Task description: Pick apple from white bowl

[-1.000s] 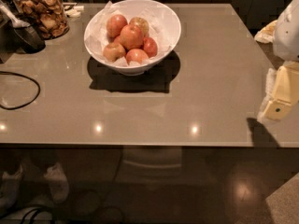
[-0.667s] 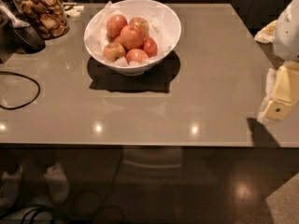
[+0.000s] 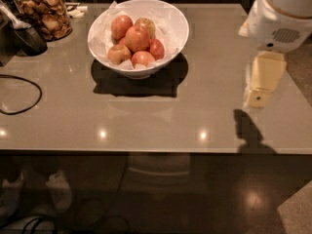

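The white bowl (image 3: 176,19) stands on the grey table at the back, left of centre, lined with crumpled white paper. It holds several apples in a pile. The red apple (image 3: 138,37) with an orange-yellow blush sits on top in the middle, with other red and yellowish ones around it. My gripper (image 3: 259,94) hangs over the table's right side below the white arm housing (image 3: 280,18). It is well to the right of the bowl, nearer the front, and touches nothing.
A glass jar of brown snacks (image 3: 43,11) stands at the back left, with a dark utensil (image 3: 27,35) beside it. A black cable (image 3: 22,94) loops on the table's left. The table's front edge (image 3: 146,151) runs across the view.
The arm and gripper have moved a little to the left, further in over the table's right side. The bowl and apples have not moved.
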`<action>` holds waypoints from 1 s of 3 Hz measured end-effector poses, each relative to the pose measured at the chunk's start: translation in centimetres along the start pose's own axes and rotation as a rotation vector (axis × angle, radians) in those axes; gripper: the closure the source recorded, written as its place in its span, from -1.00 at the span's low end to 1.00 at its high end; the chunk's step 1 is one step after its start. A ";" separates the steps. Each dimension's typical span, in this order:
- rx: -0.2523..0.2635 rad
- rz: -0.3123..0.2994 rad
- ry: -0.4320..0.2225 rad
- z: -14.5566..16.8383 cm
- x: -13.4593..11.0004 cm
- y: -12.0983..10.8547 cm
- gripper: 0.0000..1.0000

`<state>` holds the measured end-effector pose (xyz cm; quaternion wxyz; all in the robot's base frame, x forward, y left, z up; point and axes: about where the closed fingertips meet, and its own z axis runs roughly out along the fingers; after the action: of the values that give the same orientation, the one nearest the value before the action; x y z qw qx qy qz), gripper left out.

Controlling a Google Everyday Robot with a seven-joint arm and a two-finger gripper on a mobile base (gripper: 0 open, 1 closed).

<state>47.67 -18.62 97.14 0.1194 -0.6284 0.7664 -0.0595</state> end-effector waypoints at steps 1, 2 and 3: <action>0.014 -0.002 -0.008 -0.2 -0.2 -0.2 -1.00; 0.014 -0.002 -0.008 -0.2 -0.2 -0.2 -1.00; 0.021 -0.030 -0.034 -0.8 -4.2 -1.9 -1.00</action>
<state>50.06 -14.93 98.82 0.1384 -0.6395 0.7539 -0.0586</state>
